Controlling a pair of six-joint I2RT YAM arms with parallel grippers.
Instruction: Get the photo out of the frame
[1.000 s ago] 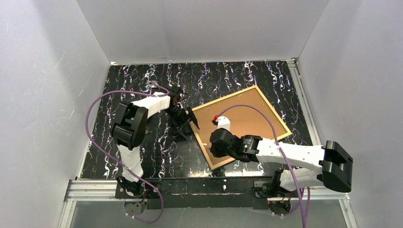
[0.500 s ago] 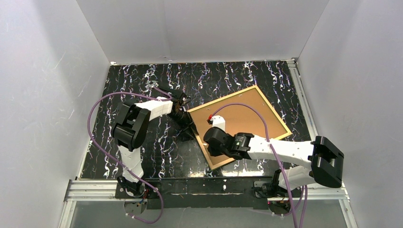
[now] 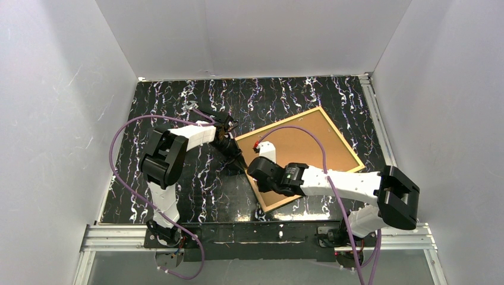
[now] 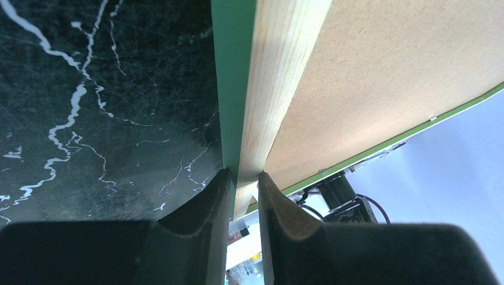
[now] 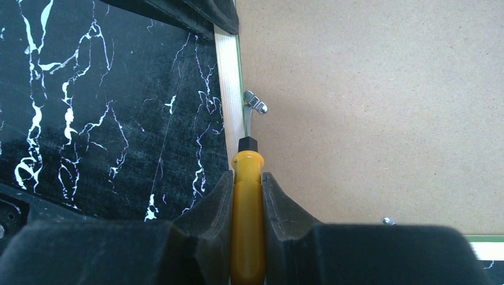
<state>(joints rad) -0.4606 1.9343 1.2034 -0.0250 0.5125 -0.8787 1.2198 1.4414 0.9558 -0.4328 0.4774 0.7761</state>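
**benchrat:** So where would you take hold of this thing? From the left: the left end effector is clenched on the frame, with one finger on the green face and one on the wood rail. The frame lies back-up on the counter, at an angle, roughly in the middle.

**tabpuller:** That rail is the right spot, I think. It looks thin, stiff and light, so an edge pinch should steady it. I wouldn't lever hard though, because a skinny rail like that could twist or slide on the smooth counter.

**benchrat:** And the photo?

**tabpuller:** Can't see it at all. It's presumably under the brown backing board, print side down. I'd guess it's floppy and creases easily, so lift it by an edge once the board is out (and not with the tool).

**benchrat:** What's in the way?

**tabpuller:** The tabs. Over on the right, the right end effector is gripping a yellow-handled screwdriver, and its tip sits right at a metal tab on the inner rail. There's another tab further right along the near edge. My guess is the board won't come out until they're all bent clear. The two end effectors are also close together on that rail, so watch for a bump.
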